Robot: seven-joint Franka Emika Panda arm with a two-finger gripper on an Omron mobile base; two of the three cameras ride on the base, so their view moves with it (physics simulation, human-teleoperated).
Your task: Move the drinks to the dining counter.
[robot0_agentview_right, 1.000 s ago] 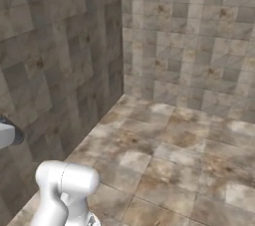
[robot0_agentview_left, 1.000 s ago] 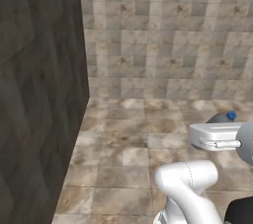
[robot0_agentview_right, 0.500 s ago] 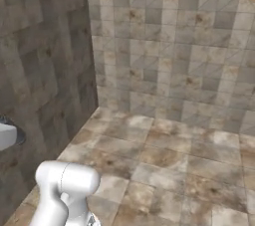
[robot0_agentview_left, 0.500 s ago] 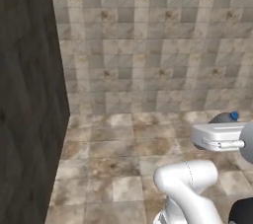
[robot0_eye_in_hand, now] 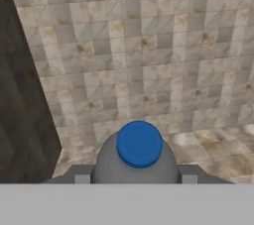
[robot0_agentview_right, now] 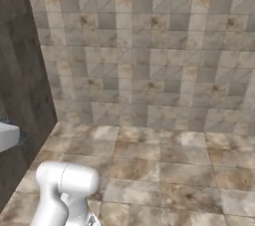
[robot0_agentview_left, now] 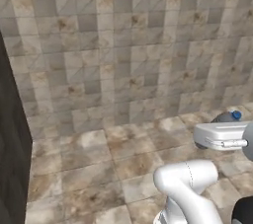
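Bottle (robot0_eye_in_hand: 139, 157) is sitting between the end effector's (robot0_eye_in_hand: 135, 178) two dark fingertips (robot0_eye_in_hand: 82, 177) in your hand view, blue cap (robot0_eye_in_hand: 139, 143) pointing along the line of sight, grey-clear shoulders just below it. You are looking at an end effector that is clamping the bottle from both sides, closed as far as the body lets it.

In your left base view the same bottle (robot0_agentview_left: 226, 117) is poking out past the white hand at the right edge, cap tip showing blue, well above the floor (robot0_agentview_left: 113, 168).

Around it you are seeing a tiled wall (robot0_agentview_left: 128, 45) in beige and grey straight ahead, and matching mottled floor tiles running up to its foot. A dark tiled side wall is standing upright on the left side of all three views, meeting the wall at a corner.
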